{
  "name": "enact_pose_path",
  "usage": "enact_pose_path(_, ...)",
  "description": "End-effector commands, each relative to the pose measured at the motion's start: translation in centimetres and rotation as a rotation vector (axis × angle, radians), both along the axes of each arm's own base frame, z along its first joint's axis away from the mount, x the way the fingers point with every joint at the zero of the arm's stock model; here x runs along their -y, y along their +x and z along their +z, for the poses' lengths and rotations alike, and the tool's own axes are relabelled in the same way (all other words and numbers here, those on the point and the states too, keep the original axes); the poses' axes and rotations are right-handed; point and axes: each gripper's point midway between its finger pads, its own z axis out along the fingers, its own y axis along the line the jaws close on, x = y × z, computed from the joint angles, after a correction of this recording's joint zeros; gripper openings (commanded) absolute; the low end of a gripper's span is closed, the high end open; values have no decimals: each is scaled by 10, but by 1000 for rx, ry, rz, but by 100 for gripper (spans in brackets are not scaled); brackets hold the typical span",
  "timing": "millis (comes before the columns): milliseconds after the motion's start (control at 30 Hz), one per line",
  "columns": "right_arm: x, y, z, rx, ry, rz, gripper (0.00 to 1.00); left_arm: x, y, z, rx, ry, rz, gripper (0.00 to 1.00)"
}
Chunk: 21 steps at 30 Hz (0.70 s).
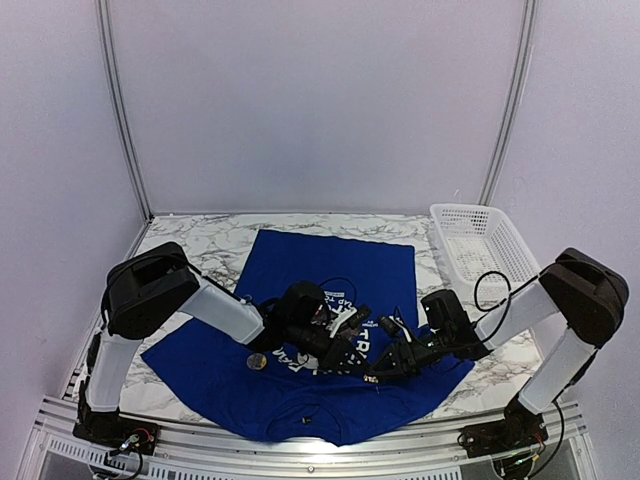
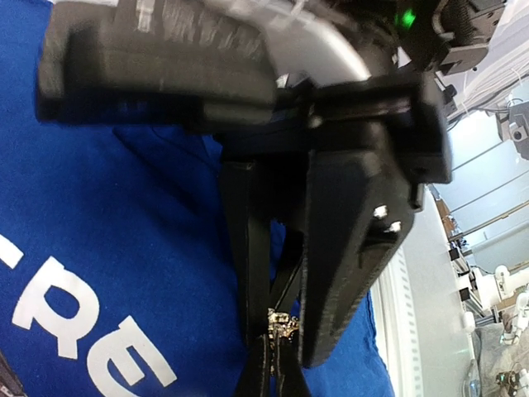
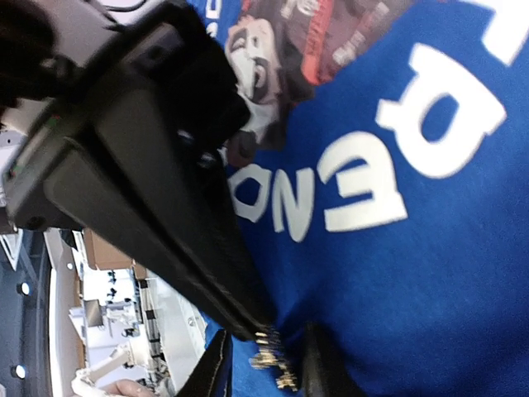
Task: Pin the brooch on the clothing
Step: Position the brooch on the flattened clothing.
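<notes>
- Blue T-shirt [image 1: 300,265] lies spread on the marble surface [image 1: 200,240].
- Left gripper [image 2: 288,341] pinches the small gold brooch [image 2: 281,322] by the chest lettering.
- Right gripper [image 1: 385,368] sits tip-to-tip with it; it is slightly open.

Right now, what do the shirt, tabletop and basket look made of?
Shirt: soft fabric, matte blue, wrinkled and draping flat; white lettering looks printed.
Tabletop: marble-patterned, grey veins on white; stone or laminate, can't tell.
Basket: probably white plastic, with moulded lattice walls.
</notes>
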Motion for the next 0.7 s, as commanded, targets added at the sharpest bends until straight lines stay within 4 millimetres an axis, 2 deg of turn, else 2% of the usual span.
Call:
enact_pose_path(0, -6, 14, 20, 113, 6, 28, 26, 4, -6, -3, -18, -6, -29, 0)
enact_pose_path(333, 14, 14, 18, 197, -113, 21, 34, 1, -4, -1, -18, -5, -26, 0)
enact_pose_path(500, 29, 21, 24, 427, -210, -31, 37, -1, -6, -1, -15, -4, -28, 0)
enact_pose_path(667, 26, 9, 24, 630, -230, -15, 39, -1, -6, 2, -11, -9, -33, 0)
